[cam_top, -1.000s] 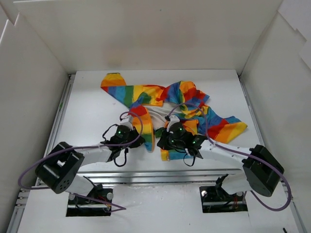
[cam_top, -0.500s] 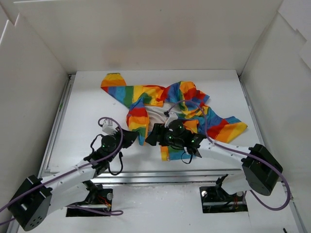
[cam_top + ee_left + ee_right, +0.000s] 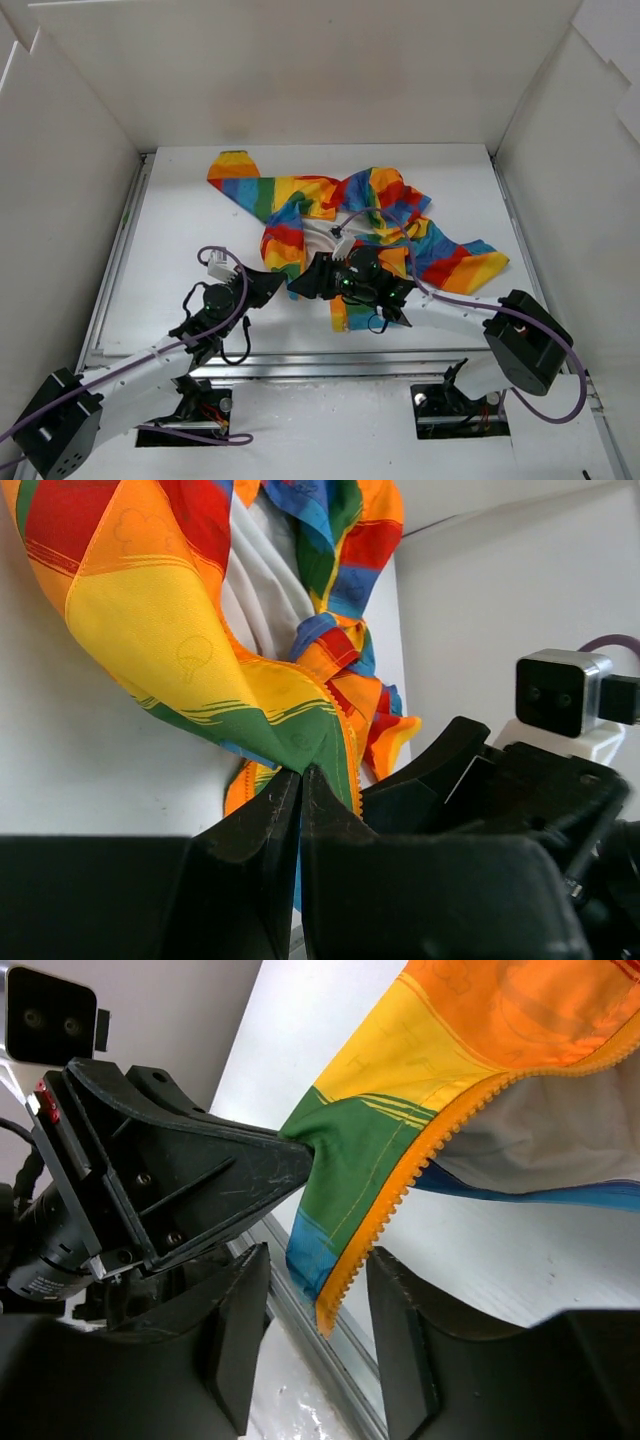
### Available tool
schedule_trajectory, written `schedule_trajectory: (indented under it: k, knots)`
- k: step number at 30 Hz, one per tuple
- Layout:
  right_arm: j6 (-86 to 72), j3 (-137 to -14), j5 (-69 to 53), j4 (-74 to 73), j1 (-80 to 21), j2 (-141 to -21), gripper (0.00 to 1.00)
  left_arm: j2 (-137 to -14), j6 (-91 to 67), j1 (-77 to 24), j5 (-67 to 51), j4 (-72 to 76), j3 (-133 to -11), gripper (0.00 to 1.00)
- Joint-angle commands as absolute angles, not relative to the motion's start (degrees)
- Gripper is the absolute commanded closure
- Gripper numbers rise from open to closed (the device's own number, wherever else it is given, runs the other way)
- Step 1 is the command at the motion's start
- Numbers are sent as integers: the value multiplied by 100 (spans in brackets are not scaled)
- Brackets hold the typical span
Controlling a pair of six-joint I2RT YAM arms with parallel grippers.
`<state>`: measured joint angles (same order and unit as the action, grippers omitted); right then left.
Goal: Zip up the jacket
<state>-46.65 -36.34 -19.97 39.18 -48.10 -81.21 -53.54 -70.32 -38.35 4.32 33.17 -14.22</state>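
Observation:
The rainbow-striped jacket [image 3: 300, 195] lies crumpled mid-table, white lining showing. My left gripper [image 3: 275, 284] is shut on the green stripe at the bottom corner of one front panel [image 3: 300, 742], and the cloth [image 3: 150, 610] hangs from its tips [image 3: 300, 771]. The orange zipper teeth [image 3: 430, 1160] run down that panel's edge. My right gripper [image 3: 318, 1278] is open, its fingers either side of the teeth's lower end without touching. It sits right beside the left gripper's black fingers [image 3: 200, 1180]. In the top view the right gripper [image 3: 308, 282] points left.
White walls enclose the table on three sides. A metal rail [image 3: 330, 352] runs along the near edge and shows under the right fingers [image 3: 330, 1380]; another rail [image 3: 115, 250] runs down the left side. The right arm's body [image 3: 500, 810] crowds the left gripper.
The left arm has lifted, still gripping the hem and pulling the panel with it. The right gripper has slid left up to it, and its jaws now stand apart.

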Motion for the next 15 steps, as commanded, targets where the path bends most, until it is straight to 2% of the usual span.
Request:
schedule_trajectory:
  k: [1,3,5,6,8,12,15]
  knots:
    - [-4693,-3691,-2074,4649,-4851,-8086,61,-5133,-7146,-3823,334,3815,-1547,100]
    - [-4676,-3744,-2100,4658,-4852,-8147,66,-5080,-7154,-3823,316,3806,-1521,100]
    - [-4719,-3779,-2092,4684,-4852,-8174,77,-5054,-7224,-3823,290,3849,-1459,100]
    - [-4746,-3779,-2057,4737,-4852,-8174,91,-5054,-7233,-3823,255,3850,-1459,100]
    - [-4790,-3744,-1995,4834,-4851,-8148,99,-5010,-7207,-3823,176,3806,-1442,100]
    - [-4737,-3849,-2065,4756,-4817,-7929,100,-4704,-7233,-3823,141,3569,-1257,100]
    - [-4790,-4244,-2714,4387,-4580,-7857,100,-4361,-6849,-3823,62,3095,-1353,100]
